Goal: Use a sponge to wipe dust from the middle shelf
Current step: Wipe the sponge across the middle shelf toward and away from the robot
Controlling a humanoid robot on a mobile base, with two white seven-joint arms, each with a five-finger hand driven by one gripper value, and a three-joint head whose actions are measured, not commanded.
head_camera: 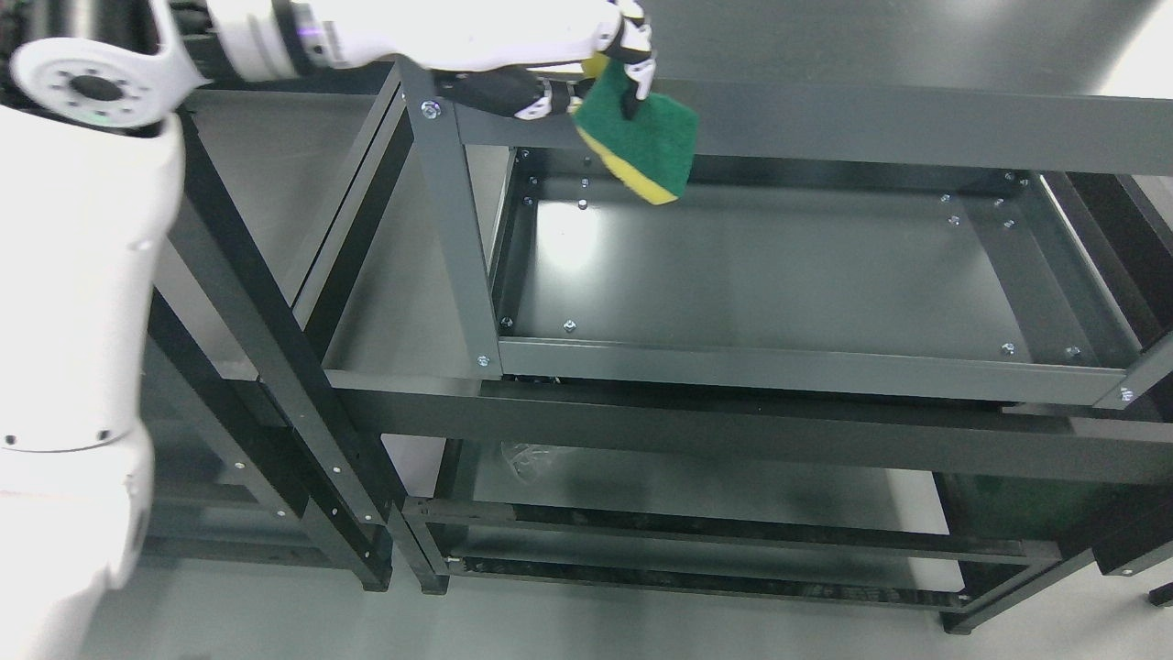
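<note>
Overhead, sponge in left robot hand.

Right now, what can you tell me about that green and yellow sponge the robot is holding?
The sponge is a flat rectangular pad with a dark green scouring face and a yellow foam layer showing along its lower edges. It looks soft and dry, with no visible dirt. It hangs tilted, one corner pointing down, pinched at its upper edge by the left hand. It is held in the air by the front left of the grey metal shelf, not touching the shelf surface.
</note>
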